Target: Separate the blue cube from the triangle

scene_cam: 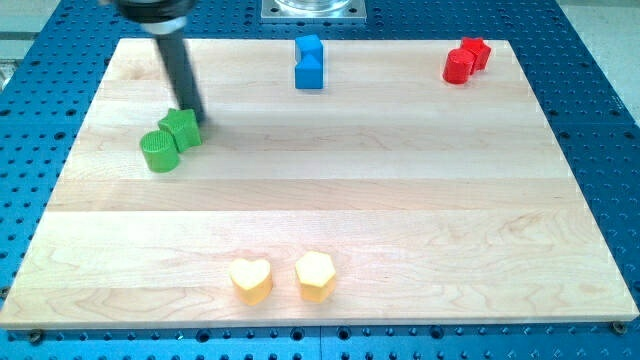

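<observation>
Two blue blocks stand touching at the view's top centre. The upper one (309,46) looks like the blue cube and the lower one (310,72) like the blue triangle, though their shapes are hard to make out. My tip (196,121) is far to their left, at the upper right edge of a green star block (180,129). The dark rod slants up to the view's top left.
A green cylinder (158,152) touches the green star at its lower left. A red cylinder (458,66) and a red star (476,52) sit together at the top right. A yellow heart (250,281) and a yellow hexagon (315,277) lie near the wooden board's bottom edge (320,322).
</observation>
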Tool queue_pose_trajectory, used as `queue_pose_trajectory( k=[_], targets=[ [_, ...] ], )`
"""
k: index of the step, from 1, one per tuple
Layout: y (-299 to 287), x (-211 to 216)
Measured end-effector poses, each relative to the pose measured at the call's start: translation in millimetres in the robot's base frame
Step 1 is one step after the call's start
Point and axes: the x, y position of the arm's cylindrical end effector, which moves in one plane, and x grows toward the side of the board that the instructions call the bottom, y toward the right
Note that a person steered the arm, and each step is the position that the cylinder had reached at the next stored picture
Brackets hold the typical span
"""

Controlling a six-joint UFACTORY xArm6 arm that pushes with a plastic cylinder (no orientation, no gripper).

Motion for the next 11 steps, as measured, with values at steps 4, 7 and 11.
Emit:
queue_pose_trajectory(
  k=[4, 7, 11],
  targets=[
    [34, -144],
    [220, -144],
    [146, -111]
  ],
)
